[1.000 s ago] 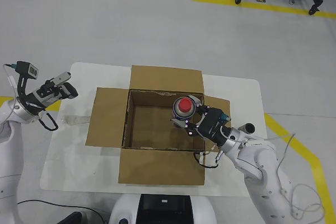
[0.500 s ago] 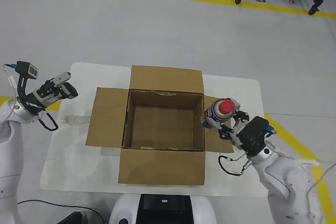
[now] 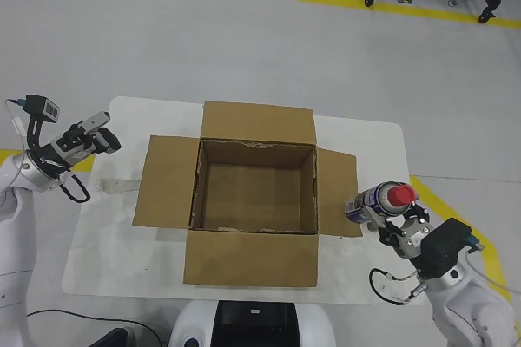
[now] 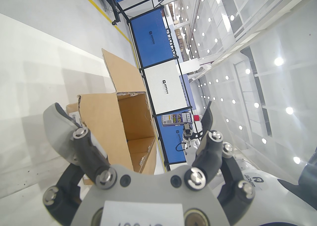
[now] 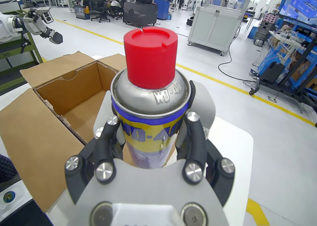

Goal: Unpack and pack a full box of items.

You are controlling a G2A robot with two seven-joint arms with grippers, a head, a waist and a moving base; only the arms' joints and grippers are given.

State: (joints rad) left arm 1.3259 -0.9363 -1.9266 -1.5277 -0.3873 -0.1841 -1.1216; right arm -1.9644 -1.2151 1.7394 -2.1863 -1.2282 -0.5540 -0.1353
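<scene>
Risk sits at the worktop (image 3: 373, 143) edge — right gripper (image 3: 392, 219) clamps the tilted spray can (image 3: 375, 201) there, beside the empty box (image 3: 252, 260); released askew, it could roll off. Left gripper (image 3: 107, 139) gapes, empty.

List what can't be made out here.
Spray can: lower body, right wrist view, covered by the right jaws.
Box: floor, left wrist view, behind its near wall.
Clear item left of the box, top view: too faint to identify.
</scene>
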